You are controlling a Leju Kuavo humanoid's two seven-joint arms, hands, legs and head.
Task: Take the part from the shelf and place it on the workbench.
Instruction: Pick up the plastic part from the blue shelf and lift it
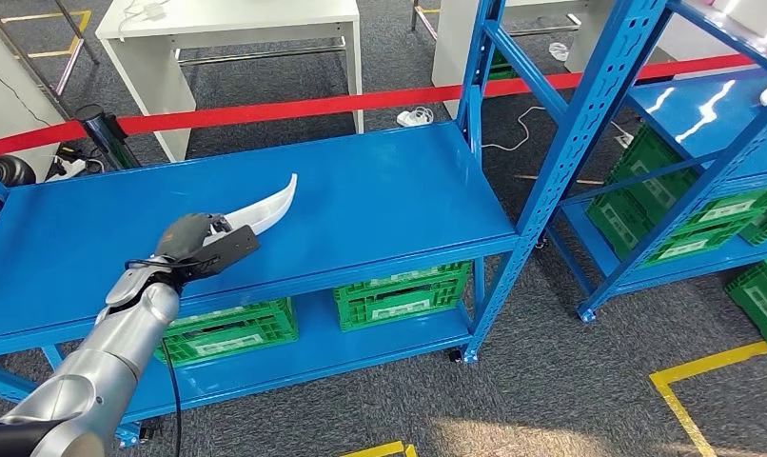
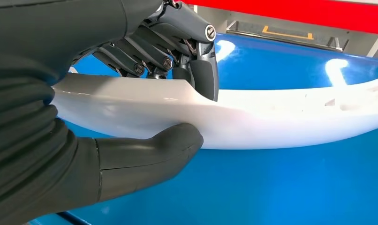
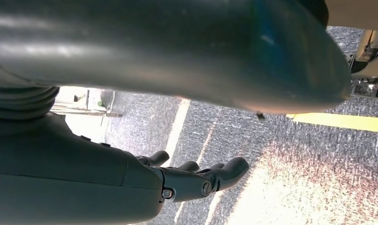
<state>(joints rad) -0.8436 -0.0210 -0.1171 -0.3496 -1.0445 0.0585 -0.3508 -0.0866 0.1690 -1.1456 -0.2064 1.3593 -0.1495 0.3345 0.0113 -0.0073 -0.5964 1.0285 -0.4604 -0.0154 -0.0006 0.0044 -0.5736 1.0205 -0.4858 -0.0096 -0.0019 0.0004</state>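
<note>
A long, curved white part [image 1: 270, 207] is gripped at its near end by my left hand [image 1: 197, 244], above the left half of the blue shelf top [image 1: 389, 200]. Up close in the left wrist view, the thumb [image 2: 149, 152] presses one side of the white part [image 2: 281, 119] and the dark fingers [image 2: 196, 56] wrap over the other. The part's far tip curves up and away over the blue surface. My right hand [image 3: 196, 180] hangs over the grey carpet with its fingers loosely extended and nothing in them.
Green crates [image 1: 403, 293] sit on the lower blue shelf. A second blue rack [image 1: 703, 152] with green crates stands to the right. A red barrier tape [image 1: 294, 107] runs behind, with white tables [image 1: 227, 38] beyond. Yellow floor lines [image 1: 689, 400] mark the carpet.
</note>
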